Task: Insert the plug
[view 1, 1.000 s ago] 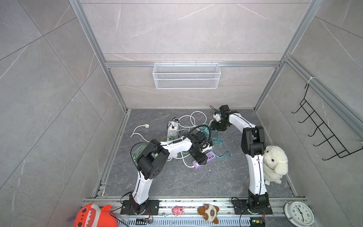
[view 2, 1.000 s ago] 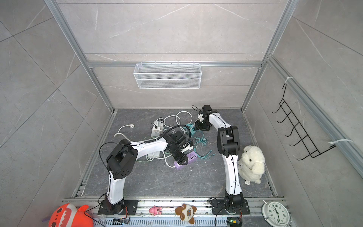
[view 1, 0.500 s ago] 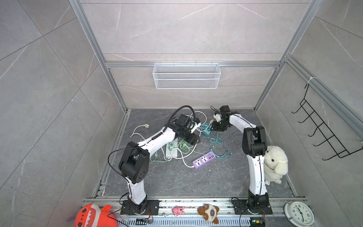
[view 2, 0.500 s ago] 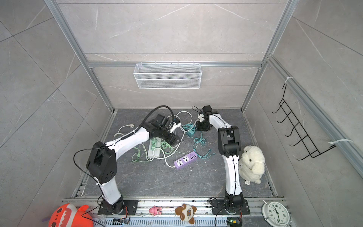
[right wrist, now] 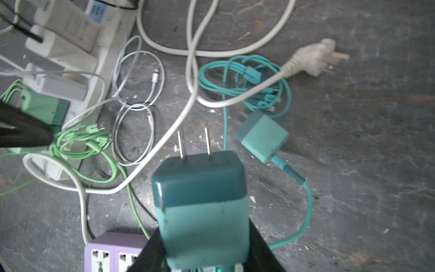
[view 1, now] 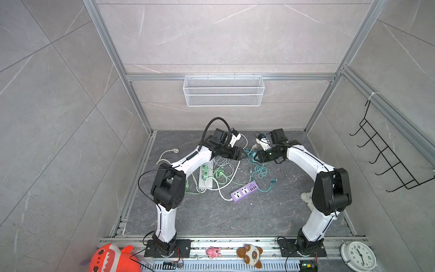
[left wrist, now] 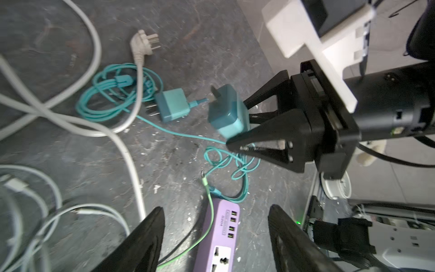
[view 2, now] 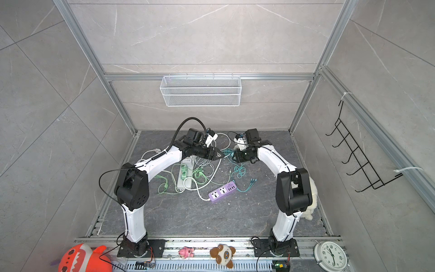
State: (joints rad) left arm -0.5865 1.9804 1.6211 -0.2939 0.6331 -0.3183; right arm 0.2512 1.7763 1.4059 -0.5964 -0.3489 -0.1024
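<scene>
The plug (right wrist: 200, 200) is hanging clear of the desk (view 1: 235, 219) at the back, above the loose teal cable (right wrist: 247, 77) and well apart from the purple strip (view 1: 244, 191). The right end effector (left wrist: 237, 123) is pinching it by its pale rear half, one finger on each side, leaving the dark front and both prongs free.

The bigger change is on the other side. A second ago the left end effector (view 1: 240, 155) was sitting over the purple strip. It has since been swinging up and back, and is now facing the right one almost tip to tip, just beside the plug. Its fingers (left wrist: 148, 240) are standing spread with nothing between them. The right arm has also been moving, up and across. So the strip is now lying uncovered and unheld, sockets up. The left arm looks to be coming in for a hand-over or a re-grip rather than bracing the strip, though that is only a reading.

The plug's long axis is running from its cable end to the prong face, in line with the right fingers. The prongs are pointing away from that end effector, across towards the left arm and the white strip (view 1: 205, 174), and closer to level than to straight down. They are not aiming into any socket. Insertion is likely calling for tipping the prongs downward and carrying the plug forward to the purple strip, which may slide when pressed while nothing is holding it.
</scene>
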